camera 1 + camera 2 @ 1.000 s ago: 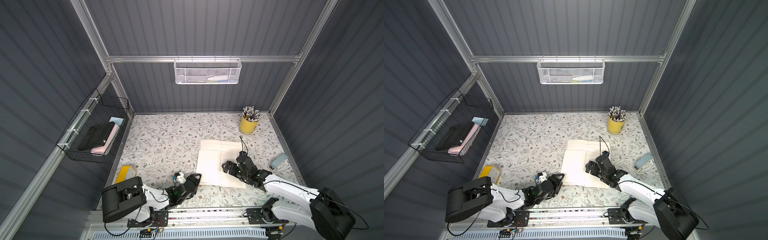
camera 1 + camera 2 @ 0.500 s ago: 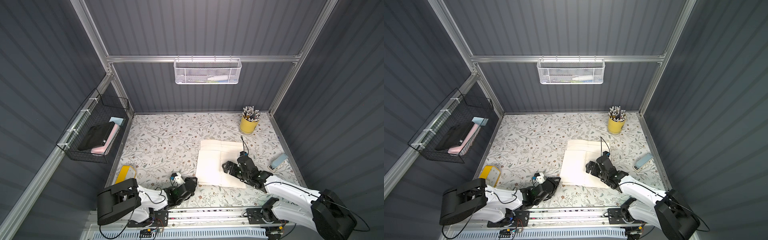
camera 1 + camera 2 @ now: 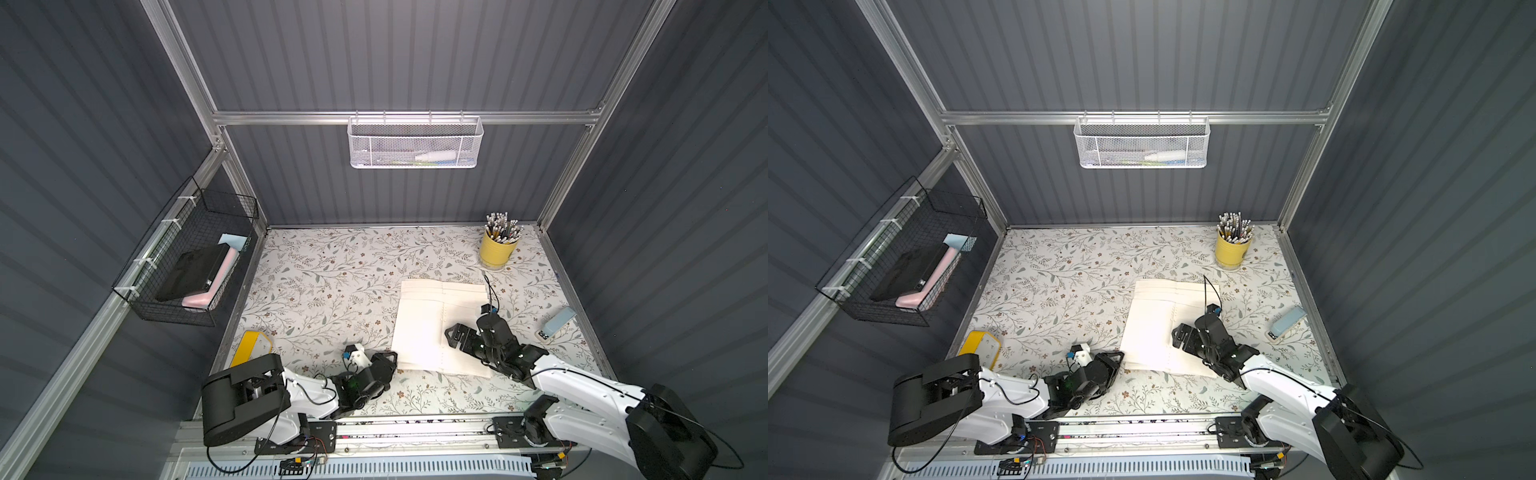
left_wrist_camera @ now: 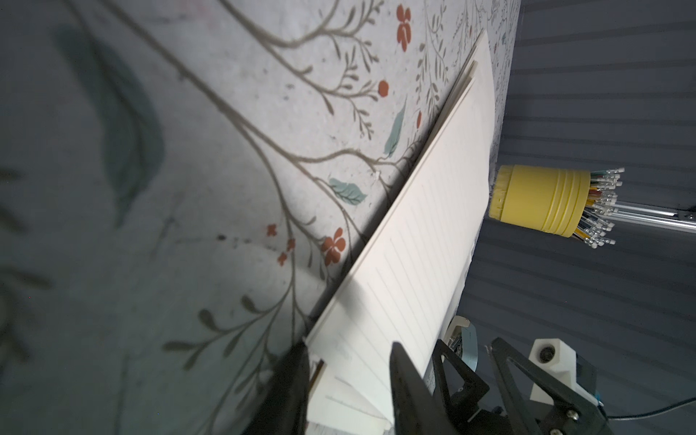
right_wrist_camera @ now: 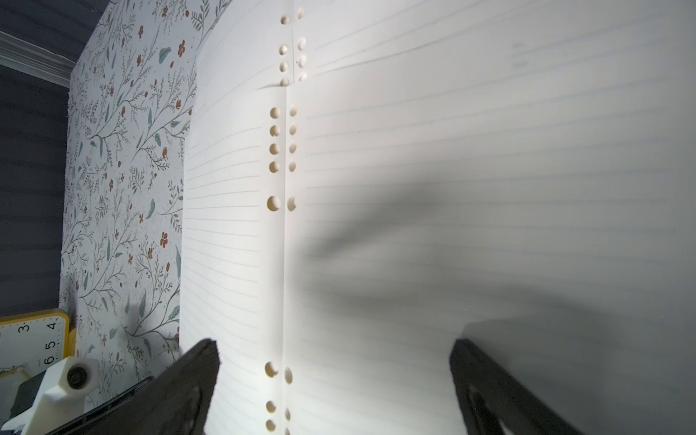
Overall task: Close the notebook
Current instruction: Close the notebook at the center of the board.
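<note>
Pencil cup (image 3: 497, 250): yellow, full of pencils, far right on floral mat (image 3: 332, 282);
Mesh basket (image 3: 414, 143): white, on back rail;
Wire basket (image 3: 166, 245): black, side wall, black and pink items inside;
Clock (image 3: 251, 347): yellow;
Pale blue object (image 3: 557, 323): right edge

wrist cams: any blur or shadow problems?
Left wrist: mat nearest the lens is soft, notebook lines and pencil cup sharp. Right wrist: a broad shadow lies across the page ahead of the right gripper; its fingers are blurred, punch holes crisp.
</note>
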Robot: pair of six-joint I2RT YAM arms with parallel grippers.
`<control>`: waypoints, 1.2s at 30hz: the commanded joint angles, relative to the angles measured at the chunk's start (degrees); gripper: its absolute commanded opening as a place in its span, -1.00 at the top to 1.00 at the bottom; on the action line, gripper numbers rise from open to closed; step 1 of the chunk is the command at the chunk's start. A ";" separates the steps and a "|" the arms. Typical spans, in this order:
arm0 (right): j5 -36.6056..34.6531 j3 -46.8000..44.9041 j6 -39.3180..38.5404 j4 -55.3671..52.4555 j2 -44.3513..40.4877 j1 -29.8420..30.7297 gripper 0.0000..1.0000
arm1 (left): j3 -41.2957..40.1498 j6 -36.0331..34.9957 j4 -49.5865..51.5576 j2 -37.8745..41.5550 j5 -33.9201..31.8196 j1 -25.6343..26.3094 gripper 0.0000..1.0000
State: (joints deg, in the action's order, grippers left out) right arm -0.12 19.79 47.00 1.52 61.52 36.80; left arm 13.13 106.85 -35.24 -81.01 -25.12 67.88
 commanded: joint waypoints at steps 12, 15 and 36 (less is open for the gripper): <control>1.69 -2.39 1.55 -6.58 0.84 0.21 -0.98 | -1.15 -0.86 -0.18 -4.09 -1.33 0.46 0.58; 1.93 -2.36 1.45 -6.32 1.02 0.21 -0.97 | 0.05 -2.03 4.32 -1.89 -1.81 0.45 0.71; 2.32 -2.30 1.41 -5.77 -0.70 0.24 -0.97 | 1.47 -8.26 3.76 -0.25 -0.67 0.44 0.55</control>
State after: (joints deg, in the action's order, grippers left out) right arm 0.73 19.35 47.22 1.21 60.38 36.80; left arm 13.39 102.54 -36.60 -83.09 -26.74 68.12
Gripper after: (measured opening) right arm 0.987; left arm 0.213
